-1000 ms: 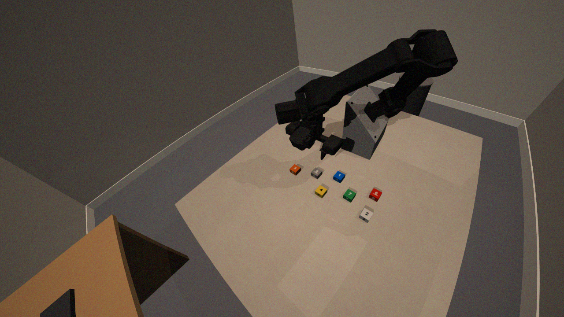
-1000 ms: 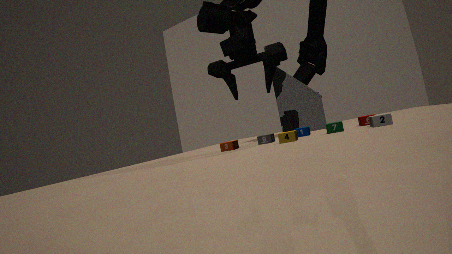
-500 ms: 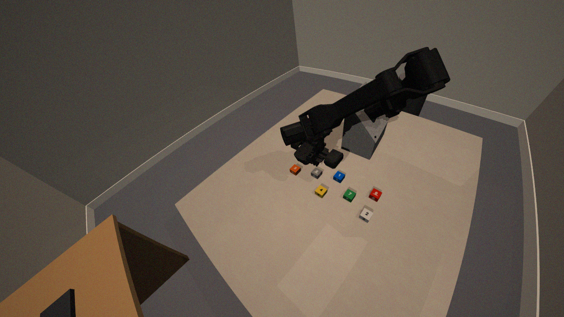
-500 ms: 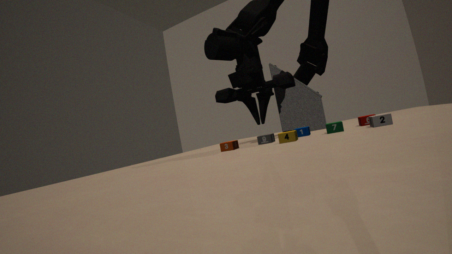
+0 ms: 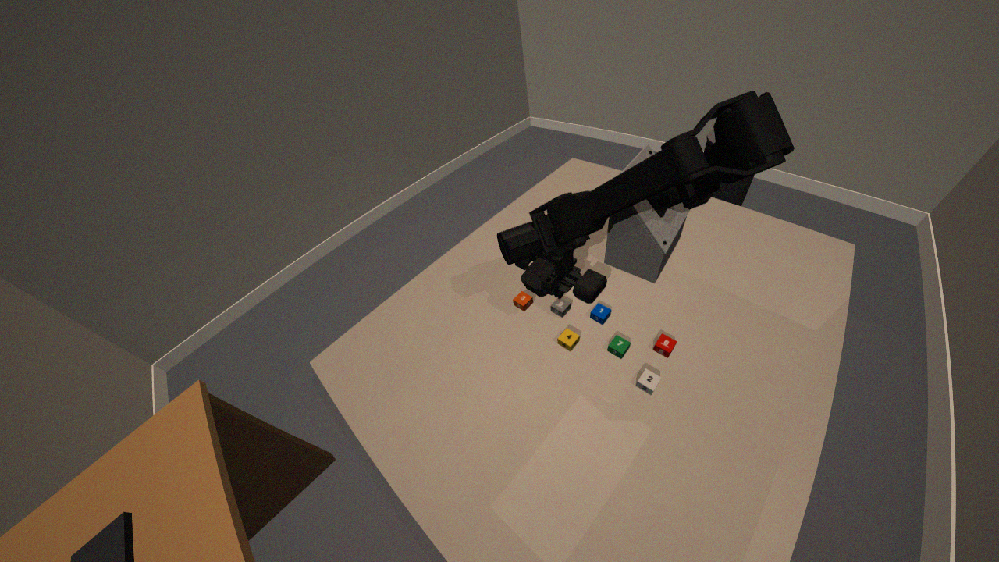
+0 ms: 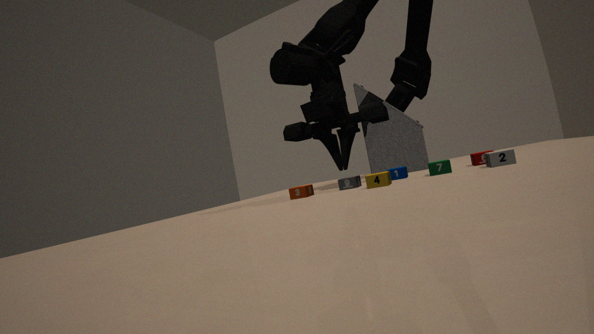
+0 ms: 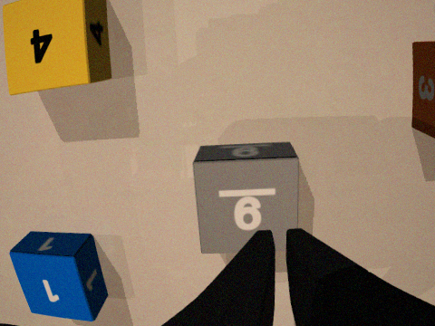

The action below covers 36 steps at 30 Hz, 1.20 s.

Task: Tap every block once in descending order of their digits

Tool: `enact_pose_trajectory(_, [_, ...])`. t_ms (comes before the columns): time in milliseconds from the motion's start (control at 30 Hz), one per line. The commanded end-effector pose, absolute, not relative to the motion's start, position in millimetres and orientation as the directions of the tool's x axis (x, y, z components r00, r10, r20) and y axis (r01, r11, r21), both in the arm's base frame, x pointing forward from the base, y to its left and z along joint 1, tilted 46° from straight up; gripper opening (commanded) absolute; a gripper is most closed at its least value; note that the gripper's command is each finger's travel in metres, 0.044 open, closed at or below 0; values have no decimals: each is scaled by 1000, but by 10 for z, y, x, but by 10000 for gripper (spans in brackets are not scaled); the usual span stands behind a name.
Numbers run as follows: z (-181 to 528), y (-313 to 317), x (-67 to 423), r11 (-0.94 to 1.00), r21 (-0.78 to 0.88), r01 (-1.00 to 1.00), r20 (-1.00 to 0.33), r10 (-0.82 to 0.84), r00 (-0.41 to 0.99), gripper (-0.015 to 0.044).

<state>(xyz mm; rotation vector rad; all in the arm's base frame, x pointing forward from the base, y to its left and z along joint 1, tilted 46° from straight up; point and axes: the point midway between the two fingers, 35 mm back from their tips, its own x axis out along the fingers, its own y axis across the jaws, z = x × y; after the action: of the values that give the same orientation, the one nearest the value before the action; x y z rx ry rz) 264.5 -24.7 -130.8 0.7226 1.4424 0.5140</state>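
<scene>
Seven small digit blocks lie on the beige table point(image 5: 531, 447). They are a grey 9 point(image 5: 560, 306) point(image 6: 348, 183) point(image 7: 246, 199), green 7 point(image 5: 618, 344) point(image 6: 439, 167), red 6 point(image 5: 664, 343) point(image 6: 479, 157), yellow 4 point(image 5: 568, 338) point(image 6: 377, 179) point(image 7: 49, 39), orange 3 point(image 5: 522, 300) point(image 6: 300, 191) point(image 7: 424, 87), white 2 point(image 5: 648, 378) point(image 6: 500, 157) and blue 1 point(image 5: 600, 312) point(image 6: 397, 172) point(image 7: 57, 274). My gripper point(image 6: 342, 167) point(image 7: 278, 244) is shut, its fingertips together with nothing between them. It hangs a little above the grey 9 block, its tips pointing down at the block's near edge.
A grey wedge-shaped arm base point(image 5: 635, 251) point(image 6: 394, 145) stands just behind the blocks. A low white rim point(image 5: 335, 240) borders the floor around the table. A brown angled panel point(image 5: 160, 474) fills the near left corner.
</scene>
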Motion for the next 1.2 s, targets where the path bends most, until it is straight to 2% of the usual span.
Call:
enact_pose_trajectory(0, [-1349,-186,2637,688,717,112,-697,713,79,20])
enact_pose_trajectory(467, [-1407,-144,2648,691,715,109,-699,710,82,20])
enact_pose_trajectory(700, [-1200,-343,2622,689,716,112,-697,712,79,20])
enact_pose_trajectory(867, [-684,-882,2565,691,714,112,-700,710,78,20])
enact_pose_trajectory(1067, [-639,-892,2566,693,713,109,-701,709,78,20])
enact_pose_trajectory(1167, [-386,-697,2671,706,703,82,-711,700,73,20])
